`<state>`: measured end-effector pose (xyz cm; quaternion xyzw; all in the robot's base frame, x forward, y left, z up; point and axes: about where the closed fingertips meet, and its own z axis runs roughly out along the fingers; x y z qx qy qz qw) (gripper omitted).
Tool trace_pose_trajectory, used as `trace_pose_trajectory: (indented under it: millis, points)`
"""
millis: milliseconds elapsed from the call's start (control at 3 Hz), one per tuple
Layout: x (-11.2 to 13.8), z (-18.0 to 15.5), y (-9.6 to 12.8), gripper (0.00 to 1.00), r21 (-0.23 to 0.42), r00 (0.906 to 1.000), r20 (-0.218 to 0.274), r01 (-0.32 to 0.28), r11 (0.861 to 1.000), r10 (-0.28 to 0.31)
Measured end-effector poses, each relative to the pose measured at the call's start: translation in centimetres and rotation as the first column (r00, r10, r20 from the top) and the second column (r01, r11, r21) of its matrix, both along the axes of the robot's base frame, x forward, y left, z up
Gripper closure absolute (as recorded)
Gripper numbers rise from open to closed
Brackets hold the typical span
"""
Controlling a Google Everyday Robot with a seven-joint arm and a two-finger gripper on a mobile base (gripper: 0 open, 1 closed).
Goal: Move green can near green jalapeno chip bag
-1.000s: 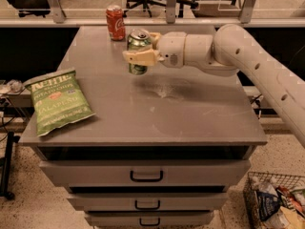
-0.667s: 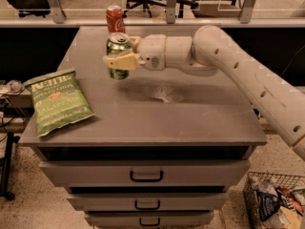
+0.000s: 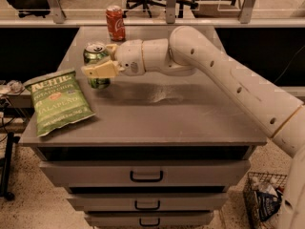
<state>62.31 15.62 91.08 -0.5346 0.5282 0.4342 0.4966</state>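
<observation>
The green can (image 3: pixel 96 54) with a silver top is held upright just above the grey cabinet top (image 3: pixel 190 113), left of centre. My gripper (image 3: pixel 98 63) is shut on the can, one tan finger (image 3: pixel 101 70) crossing its front. The white arm reaches in from the right. The green jalapeno chip bag (image 3: pixel 59 101) lies flat at the front left of the top, a short gap to the left and front of the can.
A red soda can (image 3: pixel 115 23) stands at the back of the top, behind the gripper. Drawers (image 3: pixel 145 175) are below the front edge. A wire basket (image 3: pixel 264 199) sits on the floor at the right. Office chairs stand behind a rail.
My gripper has carried the green can leftward and toward the front, away from the red can and closer to the chip bag.
</observation>
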Motion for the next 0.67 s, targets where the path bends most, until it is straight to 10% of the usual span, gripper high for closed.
trace_pose_trajectory:
  millis: [667]
  points:
    - [-0.73,-1.73,1.91,0.8,-0.043,0.9992,-0.017,-0.038,0.998,0.037]
